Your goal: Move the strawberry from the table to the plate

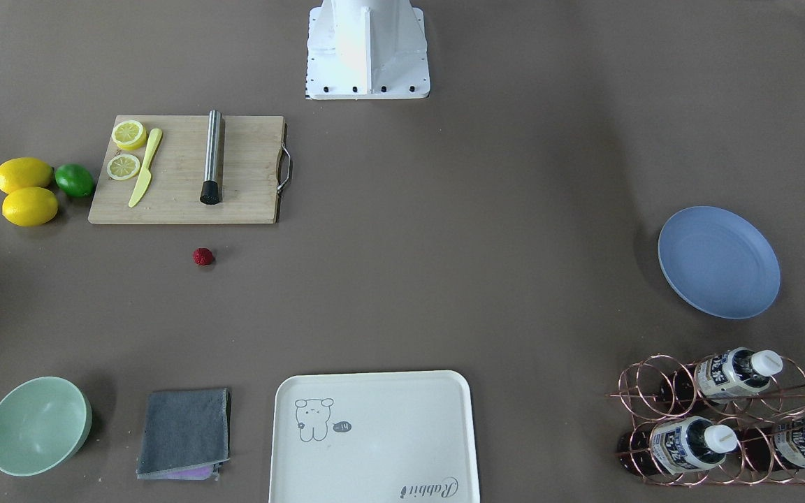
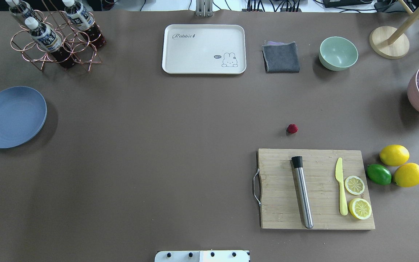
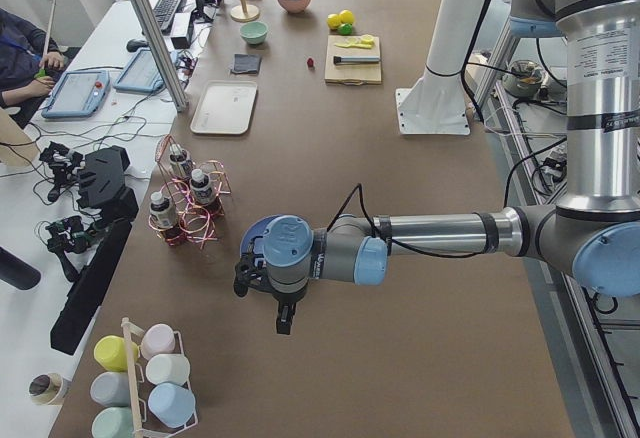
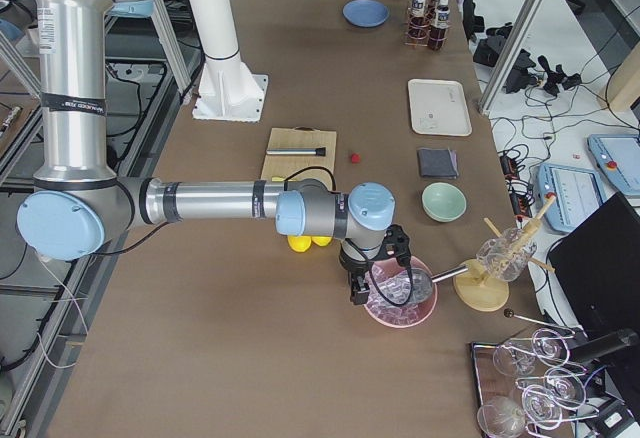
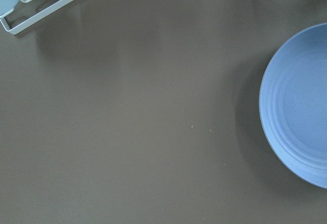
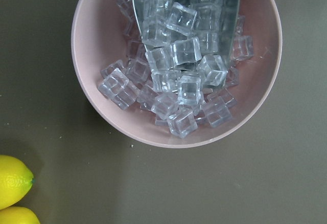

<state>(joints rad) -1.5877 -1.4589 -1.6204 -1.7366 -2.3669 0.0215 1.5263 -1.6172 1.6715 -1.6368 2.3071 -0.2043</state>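
The table (image 2: 158, 163) is a wide, matte grey-brown sheet with a broad bare stretch across its middle and near left. Desks with cables and screens stand beyond its far edge.

The left arm reaches over the left end. The left gripper (image 3: 284, 324) hangs just beside the plate (image 2: 11, 116), and only the side view shows it, so I cannot tell how its fingers stand. The right arm reaches over the right end. The right gripper (image 4: 356, 296) hangs above a pink bowl (image 6: 255, 106) heaped with clear ice cubes, and the state of its fingers cannot be told either.

A wooden cutting board (image 2: 318, 163) with a metal handle lies near right. It carries a steel rod (image 2: 303, 196) with a black tip, a yellow plastic knife (image 2: 341, 185) and two lemon halves (image 2: 355, 185). A cream rectangular tray (image 2: 204, 49) sits at the far middle. The round periwinkle plate, faintly ringed, lies at the left edge, with a copper wire bottle rack (image 2: 55, 54) beyond it. Far right are a pale green bowl (image 2: 338, 53) and a folded grey cloth (image 2: 281, 57). Two lemons (image 2: 394, 155) and a lime (image 2: 379, 174) touch just right of the board.

The strawberry (image 2: 292, 128), small, red and bumpy, lies alone on the table just beyond the board's far edge, well apart from the plate.
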